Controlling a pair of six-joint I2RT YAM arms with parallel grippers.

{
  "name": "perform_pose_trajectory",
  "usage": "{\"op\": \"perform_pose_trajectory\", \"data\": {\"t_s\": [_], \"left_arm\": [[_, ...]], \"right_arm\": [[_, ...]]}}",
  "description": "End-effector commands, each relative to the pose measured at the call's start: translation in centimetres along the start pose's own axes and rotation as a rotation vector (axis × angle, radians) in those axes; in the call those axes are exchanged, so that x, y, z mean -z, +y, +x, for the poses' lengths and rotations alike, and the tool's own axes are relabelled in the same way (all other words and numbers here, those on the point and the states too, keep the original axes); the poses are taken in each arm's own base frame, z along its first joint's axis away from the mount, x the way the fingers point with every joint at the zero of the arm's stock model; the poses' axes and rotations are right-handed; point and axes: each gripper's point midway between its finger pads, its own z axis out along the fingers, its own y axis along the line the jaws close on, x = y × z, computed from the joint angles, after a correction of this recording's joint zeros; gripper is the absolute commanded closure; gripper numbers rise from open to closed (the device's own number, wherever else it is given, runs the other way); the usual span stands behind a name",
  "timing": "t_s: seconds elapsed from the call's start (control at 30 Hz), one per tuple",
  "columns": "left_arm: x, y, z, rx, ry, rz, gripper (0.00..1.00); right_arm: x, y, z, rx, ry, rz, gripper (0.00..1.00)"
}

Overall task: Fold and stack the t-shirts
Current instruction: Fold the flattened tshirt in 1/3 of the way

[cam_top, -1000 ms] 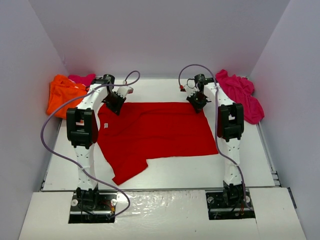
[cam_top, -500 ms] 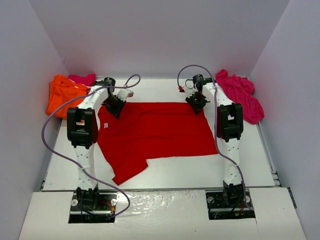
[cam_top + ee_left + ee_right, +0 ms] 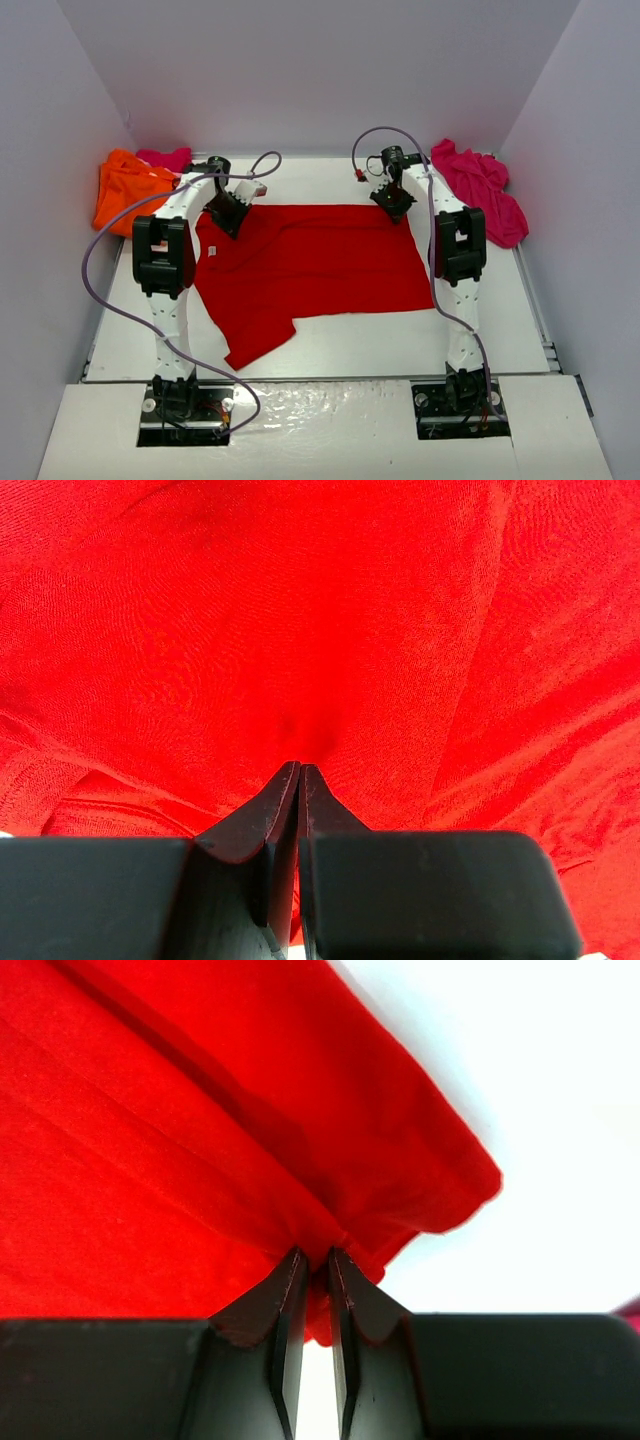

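A red t-shirt lies spread flat across the table, one sleeve pointing toward the near left. My left gripper sits at its far left corner. In the left wrist view that gripper is shut, with red cloth under its empty tips. My right gripper is at the far right corner. In the right wrist view its jaws stand a narrow gap apart, and the right gripper has a bunched fold of the shirt's edge caught between them. Creases radiate from that pinch.
An orange t-shirt lies crumpled at the far left, with a magenta one behind it. A pink t-shirt pile sits at the far right by the wall. White walls close in the table on three sides.
Both grippers have shifted slightly at the shirt's far corners. The right gripper's jaws have parted a little. The shirt lies as before.
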Motion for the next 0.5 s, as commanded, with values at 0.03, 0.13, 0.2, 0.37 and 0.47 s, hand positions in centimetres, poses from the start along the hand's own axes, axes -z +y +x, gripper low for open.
{"op": "perform_pose_trajectory", "data": {"t_s": [0.03,0.13,0.2,0.37,0.47], "left_arm": [[3.6,-0.5,-1.8,-0.047,-0.080,-0.044,1.00],[3.7,-0.5,-1.9,-0.050,-0.087,-0.050,1.00],[3.8,-0.5,-1.9,-0.049,-0.089,-0.050,1.00],[4.1,-0.7,-1.8,-0.052,-0.091,-0.050,1.00],[4.1,-0.7,-1.7,-0.055,-0.089,-0.050,1.00]], "right_arm": [[5.9,-1.8,-2.3,-0.012,-0.094,0.115,0.87],[6.2,-1.5,-2.6,-0.003,-0.099,0.119,0.87],[6.4,-1.3,-2.8,-0.005,-0.111,0.108,0.87],[7.5,-1.2,-3.1,0.006,-0.121,0.128,0.86],[8.0,-0.8,-3.0,0.011,-0.126,0.120,0.85]]}}
